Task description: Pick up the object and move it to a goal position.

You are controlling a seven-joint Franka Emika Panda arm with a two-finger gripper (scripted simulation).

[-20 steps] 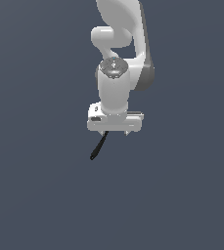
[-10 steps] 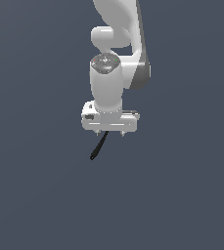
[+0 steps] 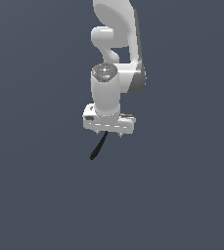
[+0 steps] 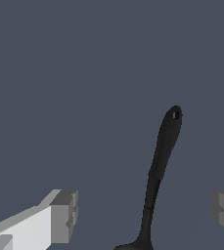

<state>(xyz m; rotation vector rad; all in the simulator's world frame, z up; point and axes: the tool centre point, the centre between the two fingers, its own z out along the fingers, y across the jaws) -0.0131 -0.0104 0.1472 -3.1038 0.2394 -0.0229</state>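
Jaws on the white two-fingered gripper point(image 4: 145, 212) stand spread wide in the wrist view: one grey-padded finger point(image 4: 64, 215) shows at one side and the other finger's pad just enters the frame at the far side, with open space between them. The slim black stick-like object point(image 4: 160, 166), a handle with a rounded end pierced by a small hole, runs through that gap without touching either pad, and widens where it leaves the frame. In the exterior view the white Panda arm point(image 3: 116, 53) points straight down, and the object point(image 3: 99, 148) slants out from under the gripper point(image 3: 108, 132) toward the exterior view's left, its thicker tip lowest. Whether it rests on the flat dark grey ground point(image 3: 182, 195) or hangs just above it is hard to tell, since the surface gives no shadow or edge.
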